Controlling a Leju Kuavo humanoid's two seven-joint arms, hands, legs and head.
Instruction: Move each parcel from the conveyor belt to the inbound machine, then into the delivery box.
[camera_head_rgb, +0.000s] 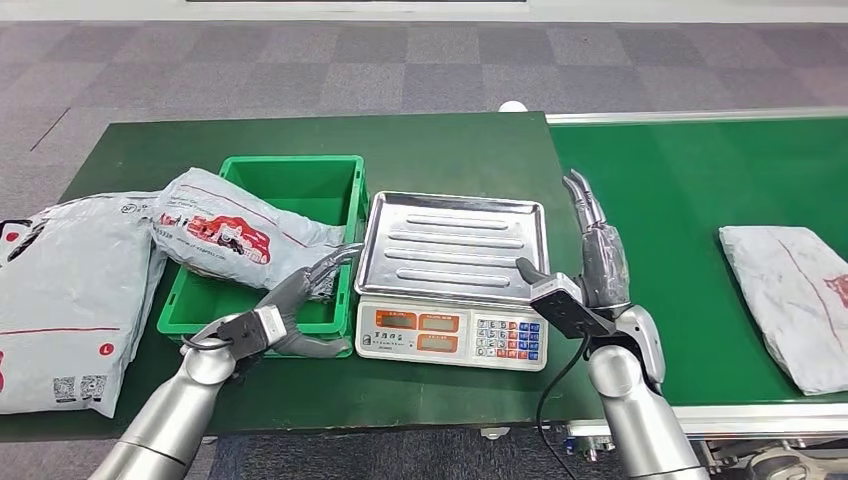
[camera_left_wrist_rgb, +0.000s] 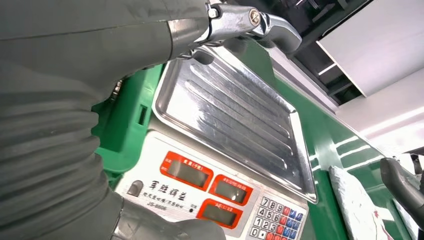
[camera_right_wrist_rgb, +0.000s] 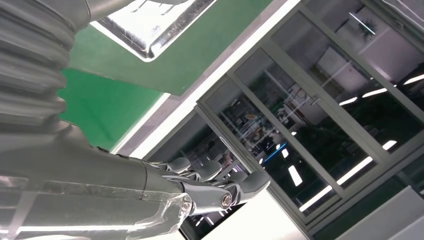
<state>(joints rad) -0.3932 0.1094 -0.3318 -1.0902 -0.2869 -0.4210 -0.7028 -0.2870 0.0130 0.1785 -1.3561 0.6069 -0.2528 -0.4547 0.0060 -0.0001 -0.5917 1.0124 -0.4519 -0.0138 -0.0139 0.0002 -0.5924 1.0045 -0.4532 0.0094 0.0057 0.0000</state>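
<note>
Parcels are seen in three places. One grey parcel lies flat on the green conveyor belt, well to the right of the scale. A second, printed parcel rests tilted across the left rim of the green delivery box, partly inside it. A third, large grey parcel lies on the counter to the left of the box, just beside the printed one.

The inbound machine, a weighing scale with red displays and a keypad, is placed between the box and the belt; its steel tray carries nothing.

The left hand is held over the near right corner of the box, fingers stretched out and apart towards the tray, with nothing gripped; in the left wrist view its fingertips are seen above the far edge of the tray.

The right hand is raised upright just beside the tray's right edge, over the seam between counter and belt, fingers extended and close together, holding nothing.
</note>
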